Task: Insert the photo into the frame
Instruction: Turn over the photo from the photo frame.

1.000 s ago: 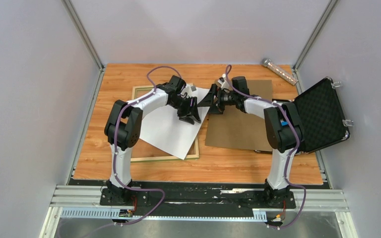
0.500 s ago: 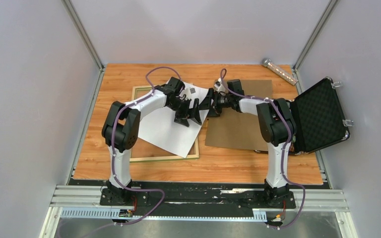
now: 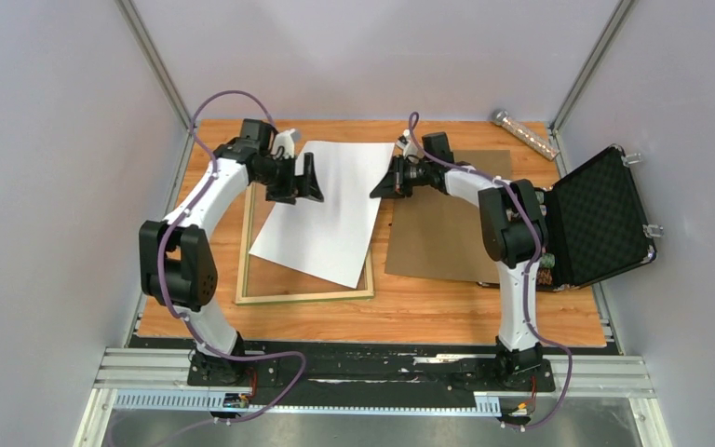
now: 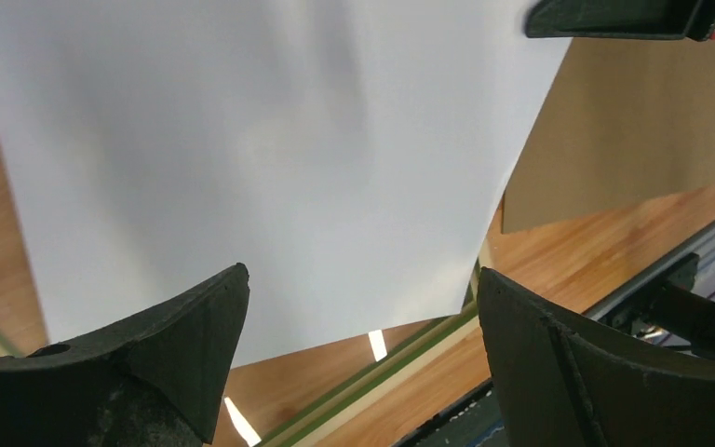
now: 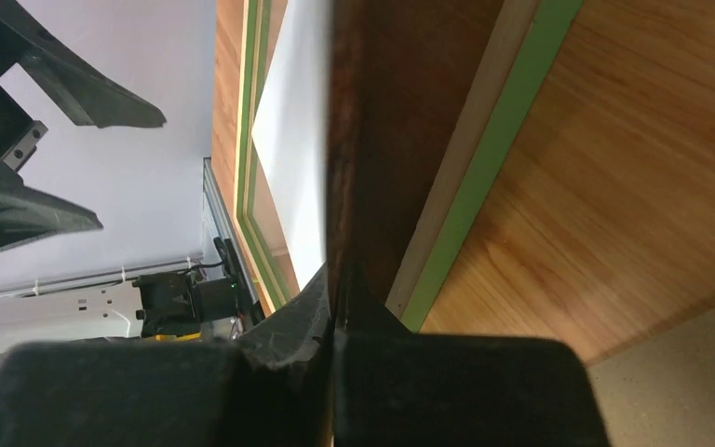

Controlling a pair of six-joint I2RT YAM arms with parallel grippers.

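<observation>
The photo point(image 3: 326, 209) shows its white back and lies askew over the frame point(image 3: 242, 251), with its far right edge raised. My right gripper point(image 3: 378, 188) is shut on that edge. In the right wrist view the photo point(image 5: 303, 149) runs edge-on into the closed gripper point(image 5: 335, 298), its dark printed side facing the frame's green rail point(image 5: 493, 158). My left gripper point(image 3: 303, 184) is open at the photo's far left edge, holding nothing. From the left wrist, the white sheet point(image 4: 270, 158) fills the view beyond the open gripper point(image 4: 363, 279), and the green rail point(image 4: 382, 382) runs below it.
A plain brown backing board point(image 3: 447, 223) lies right of the frame. An open black case point(image 3: 600, 214) stands at the right edge. A metallic tube point(image 3: 524, 133) lies in the far right corner. Grey walls close the table on three sides.
My left gripper opened, let go of the photo and drew back to the far left. My right gripper closed on the photo's right edge. The sheet swung toward the far side.
</observation>
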